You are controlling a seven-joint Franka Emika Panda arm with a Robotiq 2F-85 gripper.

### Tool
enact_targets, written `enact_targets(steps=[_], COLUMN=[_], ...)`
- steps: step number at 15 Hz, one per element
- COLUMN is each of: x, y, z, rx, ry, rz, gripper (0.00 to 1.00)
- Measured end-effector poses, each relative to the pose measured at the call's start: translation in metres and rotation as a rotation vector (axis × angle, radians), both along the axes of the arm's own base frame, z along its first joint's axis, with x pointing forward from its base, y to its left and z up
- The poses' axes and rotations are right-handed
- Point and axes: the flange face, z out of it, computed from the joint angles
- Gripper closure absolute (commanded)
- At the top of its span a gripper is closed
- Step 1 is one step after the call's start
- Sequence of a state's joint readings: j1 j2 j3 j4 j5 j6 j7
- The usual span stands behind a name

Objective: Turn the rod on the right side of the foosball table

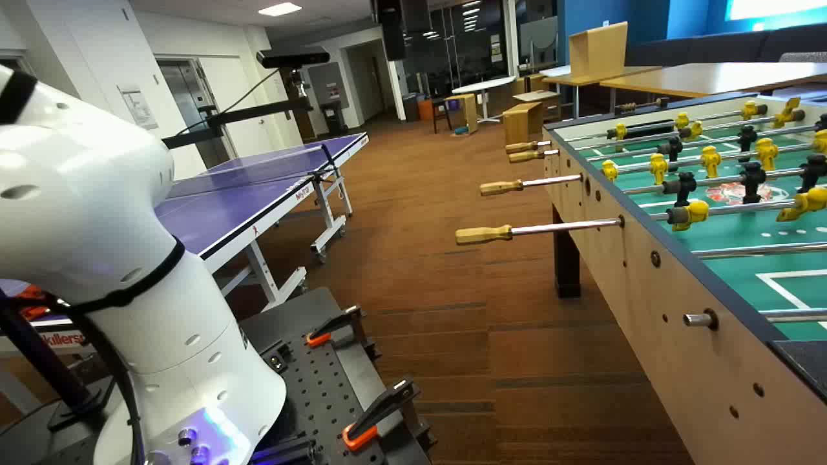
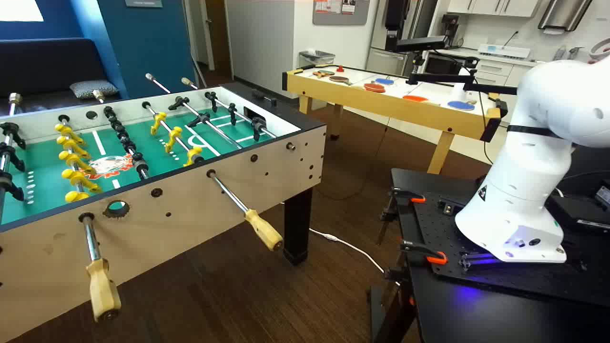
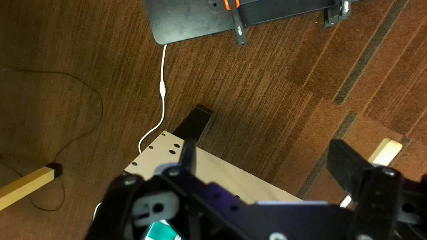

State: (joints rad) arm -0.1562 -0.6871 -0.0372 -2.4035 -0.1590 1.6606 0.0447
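The foosball table point(image 1: 723, 368) is standing well apart from the foot of the white robot arm point(image 1: 97, 213) in both exterior views. The table's long silver rod point(image 1: 568, 227) is sticking out from the side that is facing the arm. In the wrist view, the gripper point(image 3: 263, 146) is gaping wide, its fingers point(image 3: 347, 163) holding nothing, and the rod's wooden handle point(image 3: 386, 152) is showing partly behind one finger.

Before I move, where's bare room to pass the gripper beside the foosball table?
Outside the foosball table, the gap between the long rod and the handleless stub looks open. Crowded: the two farthest wooden handles, appearing close together.
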Motion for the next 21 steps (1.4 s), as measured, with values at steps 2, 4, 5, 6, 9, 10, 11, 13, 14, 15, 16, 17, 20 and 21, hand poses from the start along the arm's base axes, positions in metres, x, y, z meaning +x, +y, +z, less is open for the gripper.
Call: enact_targets(steps=[2, 4, 5, 6, 9, 10, 11, 13, 14, 15, 16, 17, 20, 21], x=[0.000, 0.000, 0.000, 0.000, 0.001, 0.002, 0.005, 0.012, 0.016, 0.021, 0.025, 0.028, 0.030, 0.028], y=[0.000, 0.000, 0.000, 0.000, 0.002, 0.007, 0.015, 0.041, 0.059, 0.080, 0.100, 0.123, 0.184, 0.201], z=[0.000, 0.000, 0.000, 0.000, 0.000, 0.000, 0.000, -0.004, -0.008, -0.014, -0.020, -0.028, -0.058, -0.069], rx=[0.000, 0.000, 0.000, 0.000, -0.004, -0.016, -0.037, -0.091, -0.128, -0.165, -0.202, -0.237, -0.319, -0.342], ry=[0.000, 0.000, 0.000, 0.000, 0.000, 0.001, 0.003, 0.005, 0.002, -0.006, -0.018, -0.037, -0.114, -0.142], rz=[0.000, 0.000, 0.000, 0.000, 0.008, 0.022, 0.045, 0.102, 0.130, 0.160, 0.190, 0.225, 0.327, 0.359], gripper=[0.00, 0.00, 0.00, 0.00, 0.00, 0.00, 0.00, 0.00, 0.00, 0.00, 0.00, 0.00, 0.00, 0.00])
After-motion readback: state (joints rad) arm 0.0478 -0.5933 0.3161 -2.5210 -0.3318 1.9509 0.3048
